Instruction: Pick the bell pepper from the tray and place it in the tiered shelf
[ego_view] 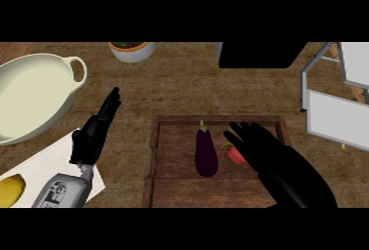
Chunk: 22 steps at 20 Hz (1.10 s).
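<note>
A small red bell pepper point(234, 154) lies in the wooden tray point(173, 190) at its right side, partly hidden by my right hand point(270, 154). That hand hovers over the tray with straight fingers pointing up and left, just beside and over the pepper, holding nothing. The tiered shelf point(338, 110), white panels on a grey frame, stands at the right edge. My left hand point(93, 134) stays open to the left of the tray, fingers straight and pointing up.
A dark purple eggplant point(206, 151) lies in the tray left of the pepper. A large cream pot point(32, 95) sits at the left, a white planter point(132, 50) at the top, a black box point(259, 53) top right. A white board point(43, 166) with a yellow item lies bottom left.
</note>
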Tool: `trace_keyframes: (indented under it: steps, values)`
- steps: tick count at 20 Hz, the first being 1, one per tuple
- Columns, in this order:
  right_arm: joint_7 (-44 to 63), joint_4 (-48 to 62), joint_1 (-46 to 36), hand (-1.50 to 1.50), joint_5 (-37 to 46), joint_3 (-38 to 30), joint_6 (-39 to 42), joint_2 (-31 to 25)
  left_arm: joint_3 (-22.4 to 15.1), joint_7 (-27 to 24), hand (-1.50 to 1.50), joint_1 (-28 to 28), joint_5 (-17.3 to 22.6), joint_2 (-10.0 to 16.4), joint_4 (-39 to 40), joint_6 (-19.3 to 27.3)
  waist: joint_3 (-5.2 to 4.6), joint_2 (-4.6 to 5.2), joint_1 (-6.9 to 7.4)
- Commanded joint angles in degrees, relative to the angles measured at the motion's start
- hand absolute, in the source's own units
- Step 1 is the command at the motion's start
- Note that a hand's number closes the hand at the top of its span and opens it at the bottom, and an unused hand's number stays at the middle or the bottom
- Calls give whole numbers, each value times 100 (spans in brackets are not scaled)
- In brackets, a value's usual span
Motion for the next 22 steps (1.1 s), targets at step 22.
trace_keyframes:
  steps: [22]
  values:
    - [-1054, 1689, 49, -150, 1679, -409, -73, 1129, 694, 71, 0, -61, -592, -458, -11, -533, 0, 9, 6]
